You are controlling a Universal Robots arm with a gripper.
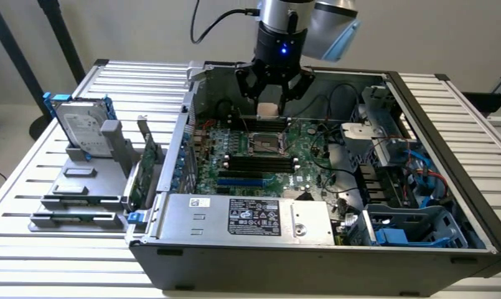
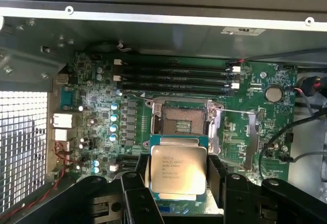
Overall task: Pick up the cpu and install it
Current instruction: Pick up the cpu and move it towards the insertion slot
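Exterior view: we see gripper [image 1: 269, 101] inside open computer case [image 1: 233, 261], jaws pinching cpu [image 1: 269, 110] by opposite edges. Cpu hangs above socket [image 1: 265, 144], not seated.

Wrist view: cpu [image 2: 178, 170] sits flat between black fingers [image 2: 217, 175], shiny lid up, near empty socket [image 2: 180, 121] and apart from it.

We judge chip light and stiff, lid slippery, underside contacts and socket pins fragile. Edge grip suits it; we'd keep it level, with no pressure on faces.
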